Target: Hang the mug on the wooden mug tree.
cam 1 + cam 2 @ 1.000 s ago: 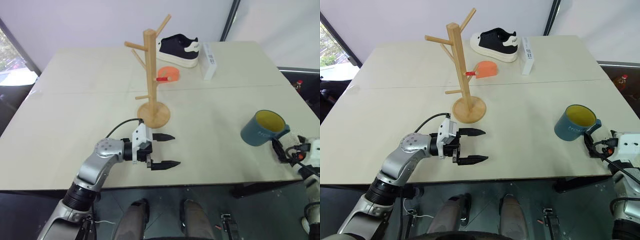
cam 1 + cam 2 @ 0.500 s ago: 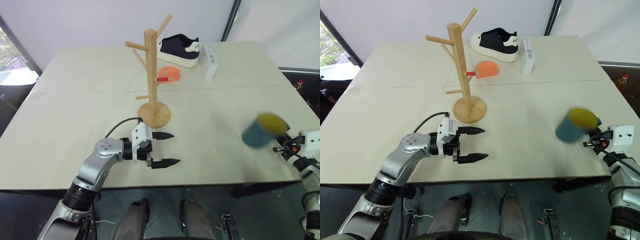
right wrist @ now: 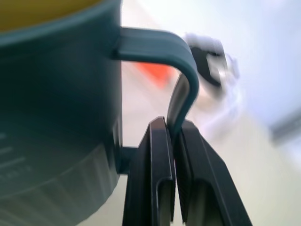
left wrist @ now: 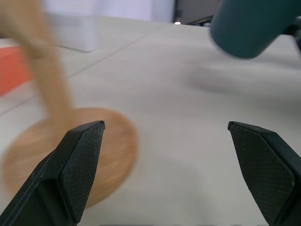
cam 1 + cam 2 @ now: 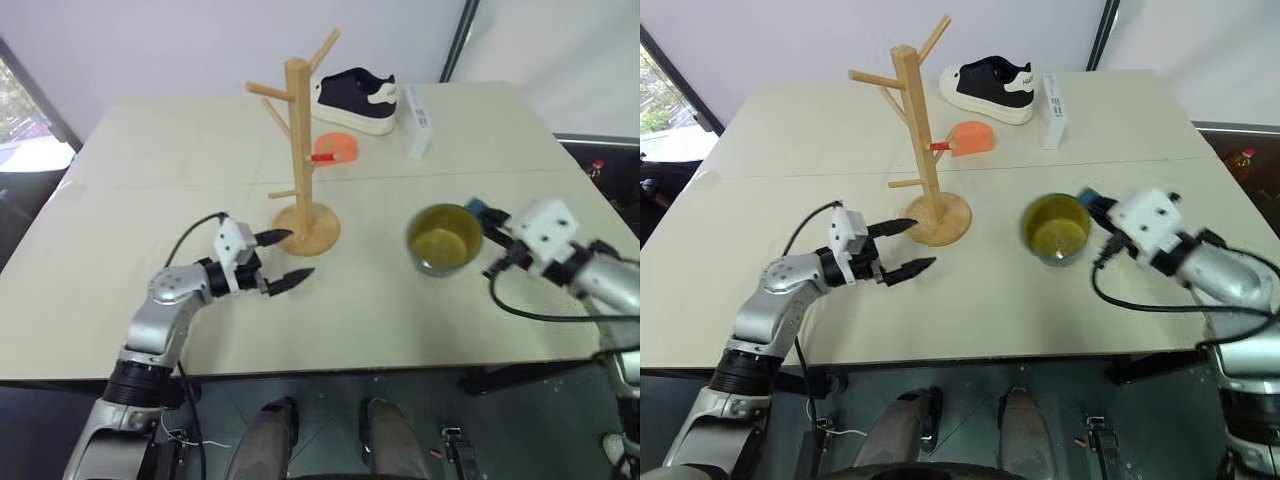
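The teal-blue mug [image 5: 440, 238] with its yellow inside hangs above the table, tipped so that its mouth faces me, to the right of the wooden mug tree [image 5: 298, 140]. My right gripper [image 3: 175, 129] is shut on the mug's loop handle [image 3: 181, 56], and its fingers [image 3: 157, 155] pinch the handle's outer bar. My left gripper [image 5: 298, 254] stands open just left of the tree's round base [image 5: 307, 228], well above the table and holding nothing. From the left wrist, the base [image 4: 56, 150] lies beside one finger and the mug [image 4: 249, 28] shows farther off.
A black and white shoe [image 5: 357, 100], a white box [image 5: 417, 122] and a small orange object [image 5: 337, 148] lie behind the tree. The table's front edge [image 5: 330, 368] runs just below both arms.
My right gripper shut on the mug's handle, lifted the mug off the table and carried it left toward the tree, tipping it. My left gripper moved left and forward to the tree's base.
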Controlling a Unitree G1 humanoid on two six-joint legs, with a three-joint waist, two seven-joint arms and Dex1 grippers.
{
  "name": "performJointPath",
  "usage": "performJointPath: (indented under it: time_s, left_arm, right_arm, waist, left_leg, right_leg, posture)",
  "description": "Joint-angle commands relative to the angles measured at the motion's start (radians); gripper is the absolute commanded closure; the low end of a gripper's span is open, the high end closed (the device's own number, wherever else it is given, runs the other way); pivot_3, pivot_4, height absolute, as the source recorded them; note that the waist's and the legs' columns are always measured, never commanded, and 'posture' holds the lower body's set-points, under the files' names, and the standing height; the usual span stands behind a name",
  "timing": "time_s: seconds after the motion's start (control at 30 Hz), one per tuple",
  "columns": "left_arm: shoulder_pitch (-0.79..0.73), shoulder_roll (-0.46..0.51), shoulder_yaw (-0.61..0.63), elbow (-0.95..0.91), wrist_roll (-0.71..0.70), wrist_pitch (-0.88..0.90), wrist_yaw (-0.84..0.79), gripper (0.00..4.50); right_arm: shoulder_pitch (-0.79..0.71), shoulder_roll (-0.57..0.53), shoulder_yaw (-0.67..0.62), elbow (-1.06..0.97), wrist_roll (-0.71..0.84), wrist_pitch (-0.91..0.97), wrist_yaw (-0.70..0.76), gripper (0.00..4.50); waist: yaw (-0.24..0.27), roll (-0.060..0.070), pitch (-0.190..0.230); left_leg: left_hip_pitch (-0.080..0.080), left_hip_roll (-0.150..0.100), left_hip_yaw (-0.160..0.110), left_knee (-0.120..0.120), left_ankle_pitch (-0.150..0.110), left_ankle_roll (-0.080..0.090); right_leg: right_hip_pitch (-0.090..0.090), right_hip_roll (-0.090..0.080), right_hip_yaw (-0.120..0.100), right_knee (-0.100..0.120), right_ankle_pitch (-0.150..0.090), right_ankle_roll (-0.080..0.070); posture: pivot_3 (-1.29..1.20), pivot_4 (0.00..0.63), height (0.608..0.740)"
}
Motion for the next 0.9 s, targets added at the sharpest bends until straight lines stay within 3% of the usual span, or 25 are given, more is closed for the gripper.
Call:
performJointPath:
  time_s: [0.03,0.27,0.9]
  left_arm:
    - [-0.028,0.019,0.062,-0.002,-0.026,-0.026,0.004,0.0]
    - [-0.045,0.037,0.133,-0.026,-0.079,0.007,0.018,0.0]
    - [-0.043,0.07,0.179,-0.058,-0.131,0.055,0.028,0.0]
  right_arm:
    - [-0.151,-0.019,0.086,-0.072,-0.015,0.118,0.018,4.46]
    - [-0.401,0.0,0.247,-0.037,-0.066,0.258,0.077,4.46]
    - [-0.68,0.132,0.414,0.17,-0.199,0.32,0.111,4.46]
  waist:
    - [0.005,0.0,0.0]
    - [0.02,-0.002,0.001]
    - [-0.006,-0.003,0.002]
  left_leg:
    - [-0.002,-0.001,-0.001,0.0,0.0,0.0]
    - [-0.008,-0.002,0.001,-0.001,0.0,0.0]
    - [-0.007,-0.003,0.003,0.0,0.0,0.0]
  right_leg:
    - [-0.003,-0.001,0.0,0.0,0.001,-0.002]
    - [-0.01,0.0,0.001,0.001,0.003,0.001]
    - [-0.01,0.001,0.001,0.004,0.005,0.003]
  posture:
    - [0.0,0.15,0.74]
    - [0.0,0.15,0.74]
    - [0.0,0.15,0.74]
